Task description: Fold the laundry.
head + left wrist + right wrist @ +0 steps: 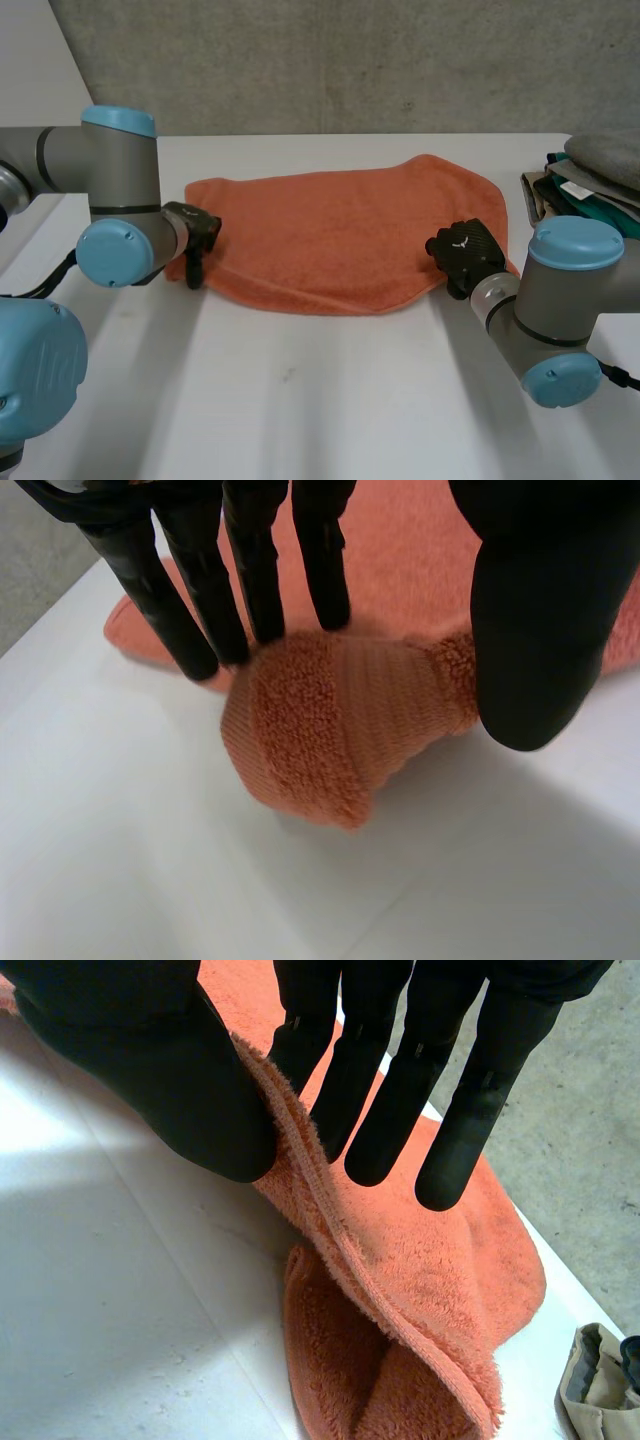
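Note:
An orange towel (330, 230) lies spread across the far half of the white table (330, 400). My left hand (195, 235) is at its near left corner. In the left wrist view that corner (320, 720) lies bunched on the table between the straight fingers (190, 610) and the thumb (540, 630), which stand apart and open. My right hand (468, 250) is on the towel's near right corner. In the right wrist view the thumb (170, 1080) and fingers (380, 1090) pinch the towel's edge (400, 1290), which rises from the table in a fold.
A pile of other laundry (590, 185) sits at the table's far right edge; a beige piece of it (600, 1390) lies just beyond the towel. A grey wall stands behind the table.

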